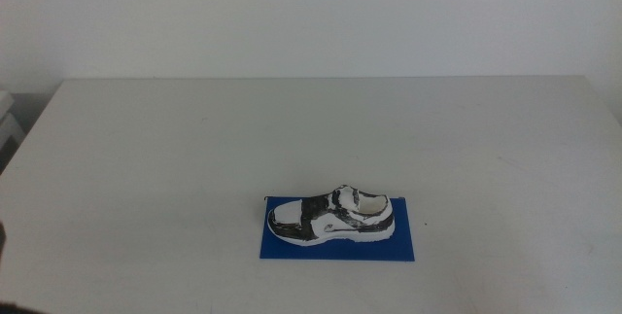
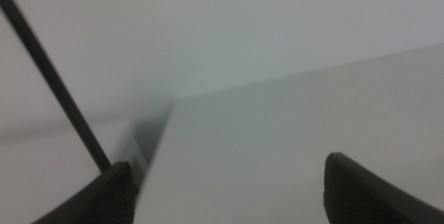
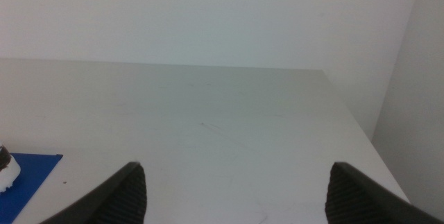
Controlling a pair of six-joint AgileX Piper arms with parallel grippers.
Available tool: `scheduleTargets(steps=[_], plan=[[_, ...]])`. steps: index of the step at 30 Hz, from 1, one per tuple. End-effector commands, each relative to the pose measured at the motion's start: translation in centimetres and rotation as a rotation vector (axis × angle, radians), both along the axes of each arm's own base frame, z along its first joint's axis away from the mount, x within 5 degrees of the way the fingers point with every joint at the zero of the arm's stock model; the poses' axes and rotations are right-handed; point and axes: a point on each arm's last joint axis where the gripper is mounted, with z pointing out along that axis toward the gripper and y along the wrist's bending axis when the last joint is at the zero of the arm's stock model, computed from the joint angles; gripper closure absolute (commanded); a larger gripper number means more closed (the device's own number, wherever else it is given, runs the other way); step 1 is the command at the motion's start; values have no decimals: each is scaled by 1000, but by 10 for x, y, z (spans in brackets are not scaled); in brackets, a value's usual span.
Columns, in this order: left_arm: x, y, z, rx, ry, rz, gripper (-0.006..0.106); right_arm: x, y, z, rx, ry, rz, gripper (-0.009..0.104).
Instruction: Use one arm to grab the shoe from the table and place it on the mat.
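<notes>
Smudged white shoe [image 1: 332, 216] lies flat on the thin blue mat [image 1: 408, 241]; left gripper [image 2: 229, 189] and right gripper [image 3: 236, 193] both spread apart, empty.

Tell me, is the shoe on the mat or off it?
On it. The shoe sits upright on the blue mat, with blue showing around its sole.
</notes>
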Motion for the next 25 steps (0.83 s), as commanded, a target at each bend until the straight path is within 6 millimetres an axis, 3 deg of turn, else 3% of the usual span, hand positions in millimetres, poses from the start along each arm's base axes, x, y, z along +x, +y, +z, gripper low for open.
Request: scheduleTargets(steps=[1,6,13,25], plan=[[-5,0,0,-101,-61,5,7,-2,-1,12,-25,-108,-7,29],[-16,0,-27,-179,-15,23,7,-2,-1,12,-25,-108,-7,29],[-18,0,-48,-174,18,29,7,-2,-1,12,-25,-108,-7,29],[-15,0,-59,-172,-2,20,7,-2,-1,12,-25,-108,-7,29]])
